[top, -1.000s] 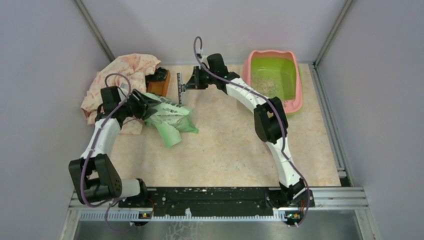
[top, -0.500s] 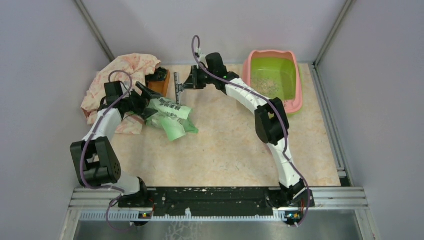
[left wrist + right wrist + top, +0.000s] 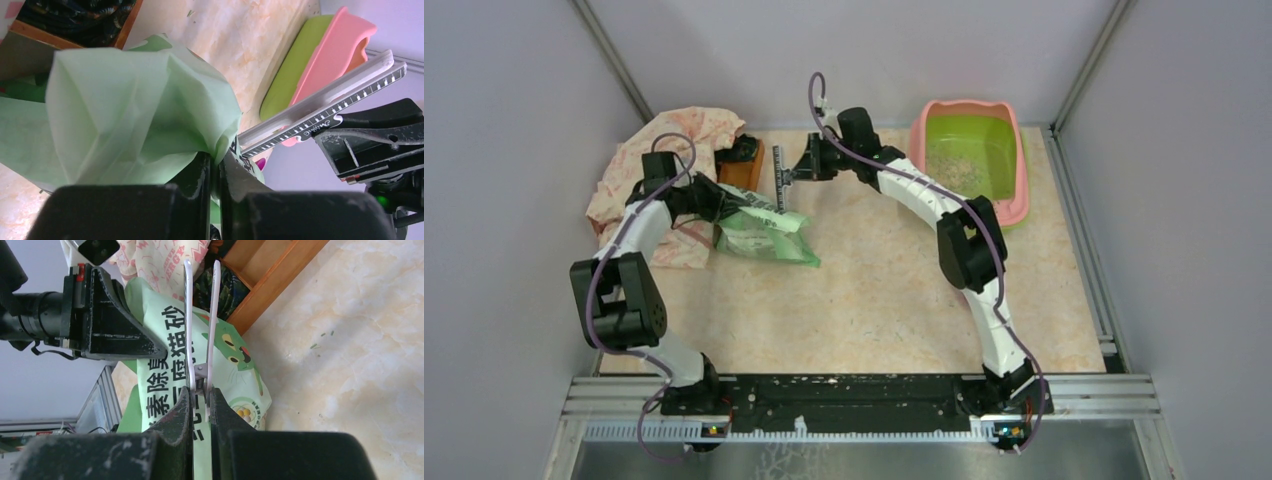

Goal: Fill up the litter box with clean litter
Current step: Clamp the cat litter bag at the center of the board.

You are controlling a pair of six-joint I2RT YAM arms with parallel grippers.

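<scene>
Clamping green bag (image 3: 769,238) by its top in left gripper (image 3: 215,159), pinching white clip (image 3: 214,310) in right gripper (image 3: 201,392); probably next, bringing clip over to bag to clip it shut; far-right litter box (image 3: 1010,208) holding only sparse clean litter (image 3: 952,165).

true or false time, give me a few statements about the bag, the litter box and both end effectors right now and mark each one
1. The left end effector pinches the light green bag. True.
2. The right end effector is open and empty. False: it is shut on a white clip.
3. The litter box already holds some litter. True.
4. The bag hangs over the litter box. False: it lies on the left part of the table, near the wooden tray and well apart from the box.
5. A patterned cloth lies at the far left corner. True.
</scene>
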